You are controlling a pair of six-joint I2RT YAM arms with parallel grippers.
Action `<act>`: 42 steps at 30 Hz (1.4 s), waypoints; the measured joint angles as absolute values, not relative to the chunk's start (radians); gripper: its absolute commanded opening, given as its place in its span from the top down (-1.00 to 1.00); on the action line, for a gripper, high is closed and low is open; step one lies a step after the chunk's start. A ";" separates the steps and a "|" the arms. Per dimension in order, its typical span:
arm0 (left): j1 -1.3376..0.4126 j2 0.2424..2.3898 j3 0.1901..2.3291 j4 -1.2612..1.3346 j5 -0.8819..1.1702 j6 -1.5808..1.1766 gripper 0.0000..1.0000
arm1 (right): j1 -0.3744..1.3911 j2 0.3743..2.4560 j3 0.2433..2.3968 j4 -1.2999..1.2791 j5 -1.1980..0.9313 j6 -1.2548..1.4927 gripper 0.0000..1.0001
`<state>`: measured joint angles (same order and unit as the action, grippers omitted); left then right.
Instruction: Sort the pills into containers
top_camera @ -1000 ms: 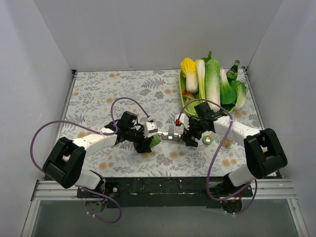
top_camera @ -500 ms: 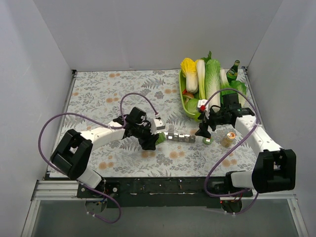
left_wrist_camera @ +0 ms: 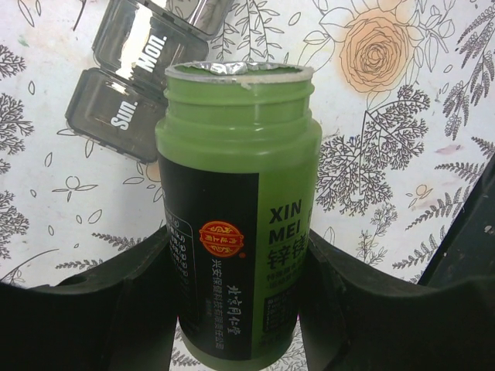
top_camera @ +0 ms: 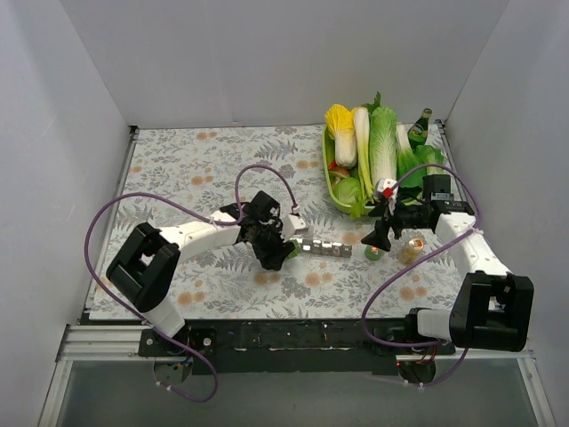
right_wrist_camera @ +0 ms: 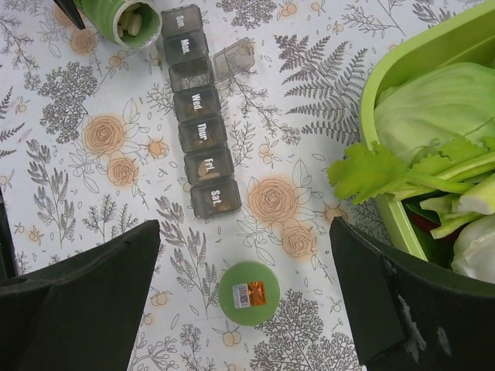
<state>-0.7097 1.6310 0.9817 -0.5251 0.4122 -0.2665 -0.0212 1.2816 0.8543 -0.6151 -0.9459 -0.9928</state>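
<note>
Nearest the arm bases, a round green cap [right_wrist_camera: 249, 287] is seen lying flat on the flowery tablecloth [top_camera: 178, 169], just past the Sat. end of the containers [right_wrist_camera: 199, 127]. The right gripper [top_camera: 375, 238] is held above that cap with its fingers spread wide and nothing between them.

The containers are one strip of smoky, see-through grey boxes joined in a row and lying flat near the middle of the table, between the two grippers. Seven boxes can be counted in the right wrist view. White day labels are printed on the lids: Sun., Mon., Wed., Thur., Fri., Sat. The third box has its lid flipped open to the side, so its label can't be read. Something tan can be made out through the Fri. and Sat. lids, but what it is can't be told.

At the Sun. end, a green pill bottle [left_wrist_camera: 236, 193] is pinched around its body by the left gripper [left_wrist_camera: 236, 305]. It's uncapped, with scraps of foil left on the rim and a black label beside the words XIN MEI. Its mouth is pointed at the strip, just beside Sun., and white pills [right_wrist_camera: 128, 23] can be seen inside. Whether bottle and strip touch can't be told.

Further back on the right, a lime green tray [top_camera: 331, 178] is loaded with lettuce [right_wrist_camera: 433, 100] and napa cabbage [top_camera: 384, 142], with a green glass bottle [top_camera: 420, 127] behind.
</note>
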 measured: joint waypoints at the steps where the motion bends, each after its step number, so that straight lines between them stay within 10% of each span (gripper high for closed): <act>1: -0.713 1.631 0.987 -0.532 0.400 -0.269 1.00 | -0.026 1.280 0.854 -0.615 -0.948 -0.992 -0.96; 42: -0.847 1.796 1.245 -0.752 0.136 -0.316 1.00 | -0.059 1.228 0.834 -0.608 -0.998 -0.964 -0.96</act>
<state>-0.8474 1.7958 1.2453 -0.7517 0.1364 -0.3164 -0.0589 1.2282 0.8341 -0.6079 -0.9981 -0.9642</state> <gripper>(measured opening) 0.503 0.981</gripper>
